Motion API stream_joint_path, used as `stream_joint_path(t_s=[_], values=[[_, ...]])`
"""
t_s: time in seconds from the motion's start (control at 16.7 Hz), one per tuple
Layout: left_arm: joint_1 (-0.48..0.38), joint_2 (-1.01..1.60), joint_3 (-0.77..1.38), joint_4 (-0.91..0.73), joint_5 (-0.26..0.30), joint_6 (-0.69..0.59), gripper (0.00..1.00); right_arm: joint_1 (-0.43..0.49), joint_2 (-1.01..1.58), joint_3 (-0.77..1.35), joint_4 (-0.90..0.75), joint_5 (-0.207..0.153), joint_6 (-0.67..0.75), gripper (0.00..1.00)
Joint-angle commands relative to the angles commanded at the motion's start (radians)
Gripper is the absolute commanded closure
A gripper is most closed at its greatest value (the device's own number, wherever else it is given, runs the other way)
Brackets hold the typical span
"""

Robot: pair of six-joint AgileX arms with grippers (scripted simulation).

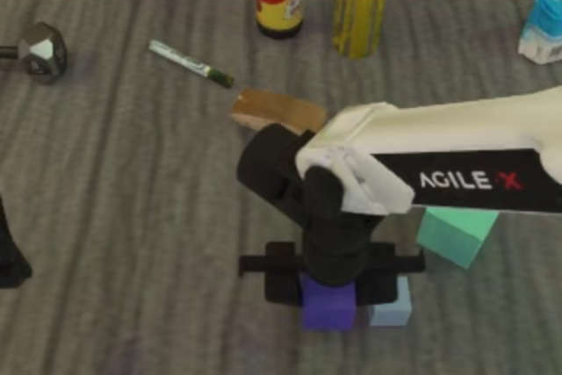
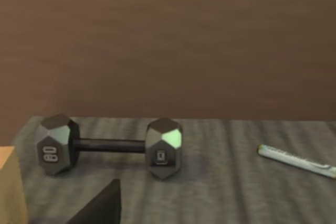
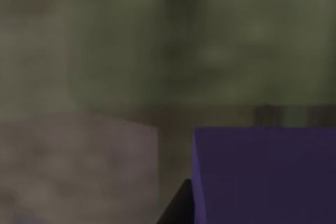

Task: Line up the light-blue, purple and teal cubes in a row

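Here the right gripper [image 1: 329, 292] sits over the purple cube [image 1: 328, 305] near the table's front edge.

From above, the white right arm, lettered "AGILE X", reaches in from the right; its black gripper body hides the fingers, so I cannot tell whether they are clamped on the cube. The light-blue cube [image 1: 392, 307] lies just beside the purple one on its right, and the teal cube [image 1: 454, 233] is near, farther back and right. The right wrist view adds only the purple cube [image 3: 265, 174] filling a corner, very close. The left wrist view alone shows a whole dumbbell [image 2: 109, 147] and a marker [image 2: 295, 160]; the marker's label is unreadable. The left arm [image 1: 10, 256] is parked at the left edge.
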Motion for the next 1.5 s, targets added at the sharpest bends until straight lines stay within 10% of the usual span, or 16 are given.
stream_joint_path(t_s=[0.18, 0.96, 1.5], values=[[0.0, 0.0, 0.0, 0.0, 0.0, 0.0, 0.0, 0.0, 0.0, 0.0, 0.0, 0.0, 0.0, 1.0], [0.0, 0.0, 0.0, 0.0, 0.0, 0.0, 0.0, 0.0, 0.0, 0.0, 0.0, 0.0, 0.0, 0.02], [0.0, 0.0, 0.0, 0.0, 0.0, 0.0, 0.0, -0.002, -0.001, 0.0, 0.0, 0.0, 0.0, 0.0]])
